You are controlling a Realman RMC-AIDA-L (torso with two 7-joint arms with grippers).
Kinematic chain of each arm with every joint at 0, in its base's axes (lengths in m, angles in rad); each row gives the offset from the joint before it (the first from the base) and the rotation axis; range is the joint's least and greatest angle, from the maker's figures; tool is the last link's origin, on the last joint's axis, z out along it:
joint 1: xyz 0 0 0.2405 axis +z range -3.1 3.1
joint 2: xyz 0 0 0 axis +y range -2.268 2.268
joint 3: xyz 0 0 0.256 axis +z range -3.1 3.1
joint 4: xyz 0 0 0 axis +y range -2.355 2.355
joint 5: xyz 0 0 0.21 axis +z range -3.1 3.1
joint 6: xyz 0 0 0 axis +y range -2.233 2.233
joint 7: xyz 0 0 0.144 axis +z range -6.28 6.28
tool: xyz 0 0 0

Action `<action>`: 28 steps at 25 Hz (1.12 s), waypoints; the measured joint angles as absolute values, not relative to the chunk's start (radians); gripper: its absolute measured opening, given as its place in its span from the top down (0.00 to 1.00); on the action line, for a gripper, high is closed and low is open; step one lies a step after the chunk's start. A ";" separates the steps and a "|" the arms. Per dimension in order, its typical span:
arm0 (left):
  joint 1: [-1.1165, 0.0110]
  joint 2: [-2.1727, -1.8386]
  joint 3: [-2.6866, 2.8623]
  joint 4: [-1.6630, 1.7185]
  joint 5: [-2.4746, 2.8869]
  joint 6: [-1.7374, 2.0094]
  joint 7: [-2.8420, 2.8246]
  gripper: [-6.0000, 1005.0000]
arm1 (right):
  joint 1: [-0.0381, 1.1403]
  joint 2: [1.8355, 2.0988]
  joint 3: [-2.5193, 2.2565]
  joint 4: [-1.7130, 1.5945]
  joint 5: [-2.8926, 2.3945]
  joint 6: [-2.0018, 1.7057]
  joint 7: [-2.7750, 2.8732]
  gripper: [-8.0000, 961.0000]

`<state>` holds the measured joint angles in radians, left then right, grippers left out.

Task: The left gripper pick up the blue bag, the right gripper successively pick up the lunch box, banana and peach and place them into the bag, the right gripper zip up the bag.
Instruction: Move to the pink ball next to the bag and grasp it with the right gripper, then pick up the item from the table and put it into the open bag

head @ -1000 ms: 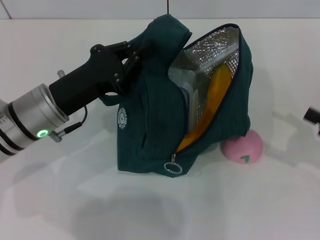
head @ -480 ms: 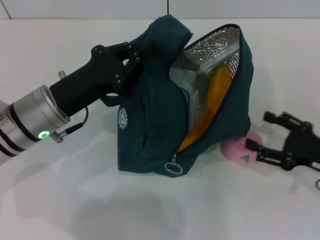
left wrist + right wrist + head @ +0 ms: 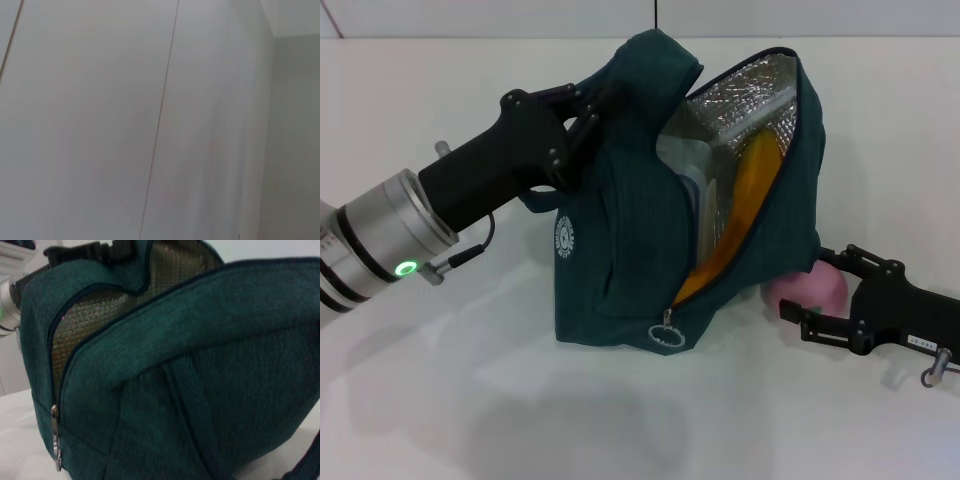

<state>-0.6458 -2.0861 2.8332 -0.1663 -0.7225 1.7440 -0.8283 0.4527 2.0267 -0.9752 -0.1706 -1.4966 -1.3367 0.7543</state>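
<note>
Pink and round, the peach (image 3: 812, 290) lies on the white table (image 3: 440, 420) just beside the lower corner of the blue bag (image 3: 620, 250), partly tucked under the overhanging flap. Inside the bag, the banana (image 3: 745, 205) leans along the opening, and the pale edge of the lunch box (image 3: 682, 175) shows behind it, against the silver lining.

The risk, I think, comes from this tight place. One finger of the right gripper (image 3: 828, 292) reaches close under the flap, so it could catch the fabric together with the fruit, or push the bag and disturb the left gripper's hold. The peach is round and may roll away if the fingers close off-centre; too much force could also bruise it.

The right gripper is spread wide, with one finger on each side of the peach, nothing grasped yet; whether the pads already touch the fruit I cannot tell. The left gripper (image 3: 582, 115) is clenched on the bag's top fabric, behind the opening, holding it up and open.
</note>
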 joint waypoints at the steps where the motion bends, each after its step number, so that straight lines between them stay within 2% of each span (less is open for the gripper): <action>1: -0.646 -2.086 2.833 -0.167 -0.722 1.744 -0.828 0.88 | 0.453 2.027 -0.975 -0.171 -1.494 -1.336 0.754 0.17; 7: -0.645 -2.086 2.833 -0.170 -0.722 1.744 -0.828 0.88 | 0.450 2.025 -0.970 -0.170 -1.490 -1.334 0.760 0.19; 13: -0.643 -2.086 2.833 -0.170 -0.722 1.744 -0.827 0.88 | 0.440 2.022 -0.960 -0.177 -1.471 -1.321 0.764 0.44; 19: -0.643 -2.086 2.833 -0.167 -0.722 1.743 -0.816 0.87 | 0.413 2.019 -0.956 -0.190 -1.387 -1.333 0.760 0.56; 26: -0.634 -2.085 2.833 -0.164 -0.724 1.743 -0.816 0.87 | 0.309 2.007 -0.947 -0.243 -1.125 -1.384 0.759 0.71; 28: -0.632 -2.085 2.833 -0.165 -0.728 1.743 -0.816 0.87 | 0.294 2.004 -0.947 -0.243 -1.059 -1.394 0.760 0.72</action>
<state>-0.6316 -2.0853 2.8334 -0.1648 -0.7285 1.7430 -0.8159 0.2939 2.0040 -0.9466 -0.2425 -1.0590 -1.3940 0.7604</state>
